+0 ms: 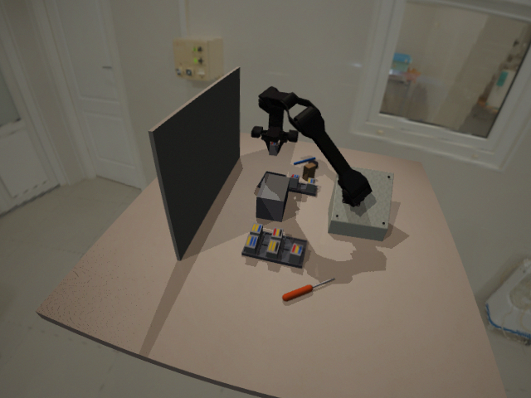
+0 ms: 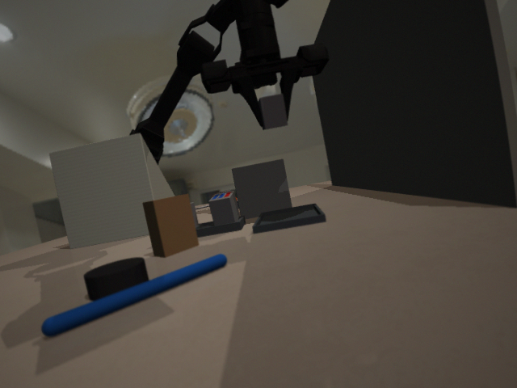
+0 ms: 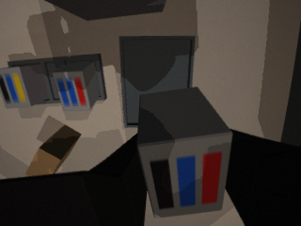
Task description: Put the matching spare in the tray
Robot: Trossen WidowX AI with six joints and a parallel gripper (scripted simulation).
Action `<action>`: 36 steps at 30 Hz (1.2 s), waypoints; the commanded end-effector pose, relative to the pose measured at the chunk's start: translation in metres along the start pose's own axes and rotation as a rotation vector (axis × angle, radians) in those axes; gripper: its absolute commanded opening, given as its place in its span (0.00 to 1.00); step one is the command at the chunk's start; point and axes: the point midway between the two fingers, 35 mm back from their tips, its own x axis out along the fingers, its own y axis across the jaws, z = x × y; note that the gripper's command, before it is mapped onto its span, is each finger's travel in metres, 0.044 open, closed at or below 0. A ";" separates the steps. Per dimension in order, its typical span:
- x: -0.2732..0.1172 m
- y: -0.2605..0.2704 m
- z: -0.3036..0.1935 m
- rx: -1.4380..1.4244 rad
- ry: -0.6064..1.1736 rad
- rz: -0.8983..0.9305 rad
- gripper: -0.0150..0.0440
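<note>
Gripper [image 1: 273, 148] [image 2: 275, 120] [image 3: 173, 133] was clamped on black-blue-red spare block [image 1: 273, 148] [image 2: 273, 111] [image 3: 185, 181], above table, off tray [image 1: 266, 174] [image 2: 289, 217] [image 3: 155, 63]. Looked rigid, probably light, maybe slick; flat sides suited gripping.
</note>
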 end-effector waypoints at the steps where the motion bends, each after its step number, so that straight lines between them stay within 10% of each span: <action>1: 0.005 0.000 0.000 0.006 -0.005 -0.001 0.25; 36: 0.043 -0.003 -0.001 0.006 -0.004 -0.002 0.25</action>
